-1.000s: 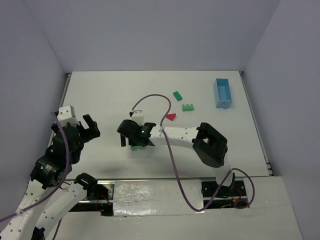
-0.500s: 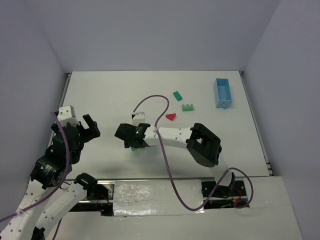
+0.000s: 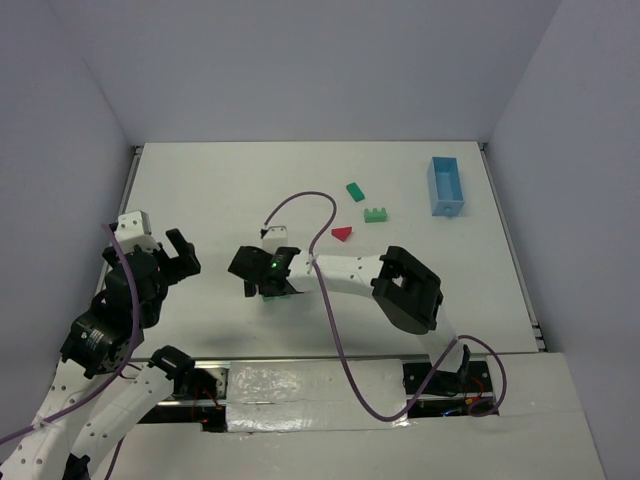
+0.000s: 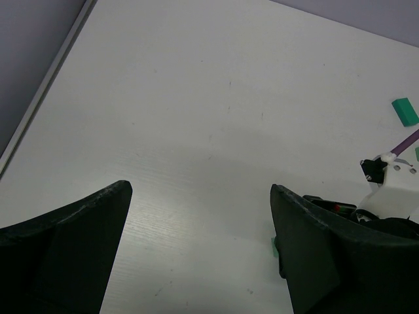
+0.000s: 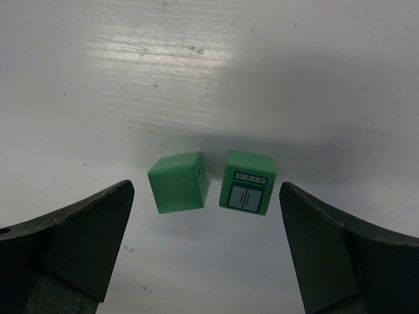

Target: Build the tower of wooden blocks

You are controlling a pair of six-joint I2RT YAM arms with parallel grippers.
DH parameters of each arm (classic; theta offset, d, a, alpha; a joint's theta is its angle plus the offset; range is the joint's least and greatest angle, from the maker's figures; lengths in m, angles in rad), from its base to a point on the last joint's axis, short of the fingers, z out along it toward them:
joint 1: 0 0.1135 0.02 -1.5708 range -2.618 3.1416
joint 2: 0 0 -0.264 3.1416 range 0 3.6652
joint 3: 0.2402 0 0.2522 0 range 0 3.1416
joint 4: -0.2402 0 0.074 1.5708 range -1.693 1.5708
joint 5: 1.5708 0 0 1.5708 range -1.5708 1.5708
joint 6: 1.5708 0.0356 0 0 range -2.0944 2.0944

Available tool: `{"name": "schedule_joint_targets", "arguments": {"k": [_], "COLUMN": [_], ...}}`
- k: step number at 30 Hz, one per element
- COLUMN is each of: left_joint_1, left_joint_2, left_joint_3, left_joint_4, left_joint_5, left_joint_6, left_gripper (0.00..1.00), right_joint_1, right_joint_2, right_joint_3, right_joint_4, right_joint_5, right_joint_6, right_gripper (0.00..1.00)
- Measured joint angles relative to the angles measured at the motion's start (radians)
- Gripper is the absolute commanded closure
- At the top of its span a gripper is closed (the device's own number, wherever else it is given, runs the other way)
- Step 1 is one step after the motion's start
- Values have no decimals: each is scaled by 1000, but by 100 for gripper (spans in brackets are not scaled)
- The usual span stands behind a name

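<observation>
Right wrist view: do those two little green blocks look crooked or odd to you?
Slightly. The plain green block sits twisted relative to the door-printed block beside it. They lie side by side on the table, not stacked.

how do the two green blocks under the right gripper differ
The plain green block has no marking on its upper face, while the painted green block bears a double-door panel. The plain green block sits turned askew; the painted green block lies nearly square to the wrist camera. Both are green, about the same size, and lie side by side on the table beneath the open right gripper.
</observation>
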Motion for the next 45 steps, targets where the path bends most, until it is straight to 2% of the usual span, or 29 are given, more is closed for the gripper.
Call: {"name": "schedule_joint_targets", "arguments": {"k": [11,18,32,45], "left_joint_1": [0,0,0,0], "left_joint_2": [0,0,0,0], "left_joint_3": [0,0,0,0], "left_joint_4": [0,0,0,0], "left_joint_5": [0,0,0,1], "left_joint_6": [0,0,0,0], "left_gripper": [0,0,0,0], "right_joint_1": [0,0,0,0], "right_joint_2": [64,65,69,82], "right_joint_3": [0,0,1,13], "right_joint_4": [3,12,19,27], "right_joint_5": [-16,-16,-17,-32], "right_joint_6": [-15,-29,-68,-112], "right_gripper": [0,8,16,16]}}
